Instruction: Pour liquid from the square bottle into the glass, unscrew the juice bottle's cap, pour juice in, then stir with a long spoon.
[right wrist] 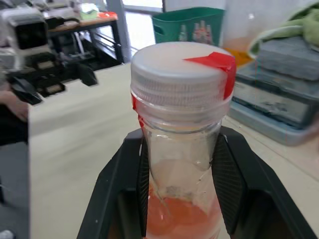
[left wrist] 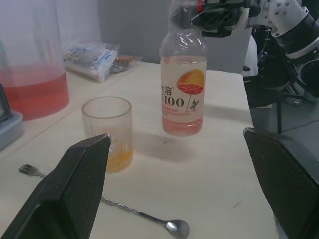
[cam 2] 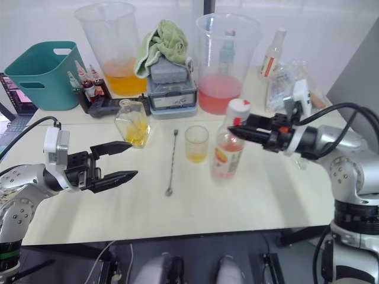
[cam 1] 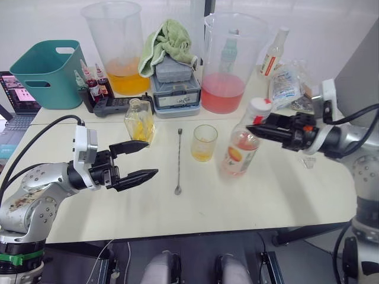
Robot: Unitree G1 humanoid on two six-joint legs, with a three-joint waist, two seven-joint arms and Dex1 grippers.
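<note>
Left eye view has the left gripper [cam 1: 135, 160] nearest, hovering over the near-left part of the table [cam 1: 266, 201] with its two black fingers spread wide and nothing between them; its forearm lies low and level, aimed right toward the middle of the scene, seemingly waiting to take the cap. Just right of it lies the long spoon [cam 1: 178, 162], handle running away, bowl at the near end, set aside for the stirring that comes last. Beyond the spoon's near end stands the glass [cam 1: 204, 142], upright with a little orange liquid in the bottom, which suggests the first pour is done. Right of the glass the juice bottle [cam 1: 241, 151] is held upright above the table, white cap [right wrist: 181, 69] on; the right gripper [cam 1: 256, 127] reaches in level from the right and closes on its neck just below the cap, probably to steady it for unscrewing. Farther back, left of the spoon, the square bottle [cam 1: 139, 120] stands parked, near the measuring jugs [cam 1: 228, 59].
</note>
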